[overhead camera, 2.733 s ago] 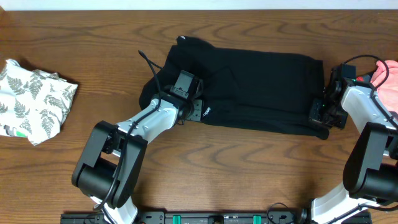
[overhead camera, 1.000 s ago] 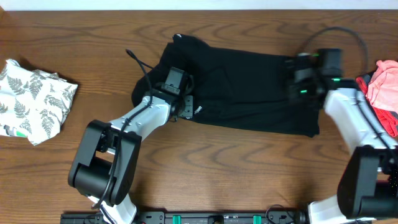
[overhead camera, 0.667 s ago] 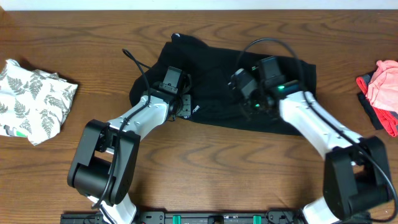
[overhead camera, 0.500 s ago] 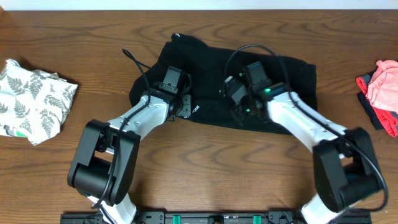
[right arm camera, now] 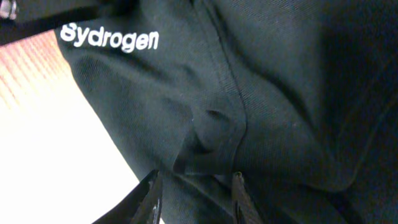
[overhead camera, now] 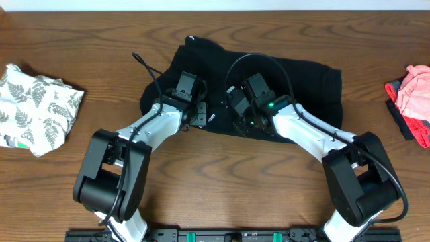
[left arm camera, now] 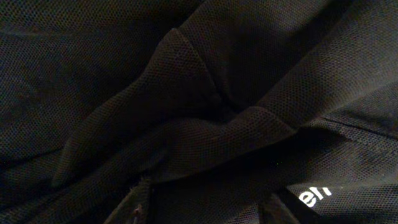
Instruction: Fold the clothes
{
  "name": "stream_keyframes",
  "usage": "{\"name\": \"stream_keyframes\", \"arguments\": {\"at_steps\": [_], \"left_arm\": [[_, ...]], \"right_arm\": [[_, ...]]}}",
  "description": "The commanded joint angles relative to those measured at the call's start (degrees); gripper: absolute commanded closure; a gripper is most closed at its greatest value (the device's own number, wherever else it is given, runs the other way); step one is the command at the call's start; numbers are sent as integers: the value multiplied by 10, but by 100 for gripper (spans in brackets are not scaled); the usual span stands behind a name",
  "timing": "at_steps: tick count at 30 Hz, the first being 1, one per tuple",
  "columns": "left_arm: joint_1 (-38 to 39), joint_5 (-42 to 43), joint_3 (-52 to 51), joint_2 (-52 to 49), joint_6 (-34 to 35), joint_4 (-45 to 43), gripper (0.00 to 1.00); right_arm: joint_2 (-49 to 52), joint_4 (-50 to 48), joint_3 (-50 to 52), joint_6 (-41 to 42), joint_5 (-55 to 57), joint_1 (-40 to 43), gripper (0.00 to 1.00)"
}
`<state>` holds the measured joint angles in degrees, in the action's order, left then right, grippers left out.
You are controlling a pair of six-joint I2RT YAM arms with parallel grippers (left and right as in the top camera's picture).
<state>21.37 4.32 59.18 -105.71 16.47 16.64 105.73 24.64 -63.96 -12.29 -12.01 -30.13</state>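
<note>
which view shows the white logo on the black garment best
Right wrist: the white logo reads clearly on the black garment. Left wrist catches only a few letters at the frame edge; overhead shows a tiny white mark.

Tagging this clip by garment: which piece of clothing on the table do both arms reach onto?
The black one in the middle. The white fern-print piece sits alone at the far left, the pink one at the far right.

- Spread across the middle of the table, toward its far edge: large garment.
- Far left, well apart: fern-print garment.
- At the right edge: small heap of pieces.
- On the large garment's left part: left gripper; just to its right, by the near hem: right gripper.
</note>
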Motion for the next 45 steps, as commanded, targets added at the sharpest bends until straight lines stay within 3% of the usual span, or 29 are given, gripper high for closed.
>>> {"name": "stream_keyframes", "arguments": {"at_steps": [1, 19, 21, 26, 33, 37, 45], "left_arm": [[-7, -13, -19, -17, 3, 15, 44], [-7, -13, -19, -17, 3, 17, 44], [-7, -13, -19, -17, 3, 18, 44], [-7, -13, -19, -17, 3, 18, 44], [-7, -13, -19, -17, 3, 23, 44], [-7, -13, -19, -17, 3, 24, 44], [-7, -13, -19, -17, 3, 28, 44]], "right_arm": [[3, -5, 0, 16, -4, -3, 63], [40, -21, 0, 36, -2, -3, 65], [53, -30, 0, 52, -2, -3, 70], [57, -58, 0, 75, 10, -3, 99], [13, -68, -25, 85, 142, 2, 99], [-6, -121, -35, 90, 228, 9, 99], [11, -194, -35, 91, 234, 21, 99]]}}
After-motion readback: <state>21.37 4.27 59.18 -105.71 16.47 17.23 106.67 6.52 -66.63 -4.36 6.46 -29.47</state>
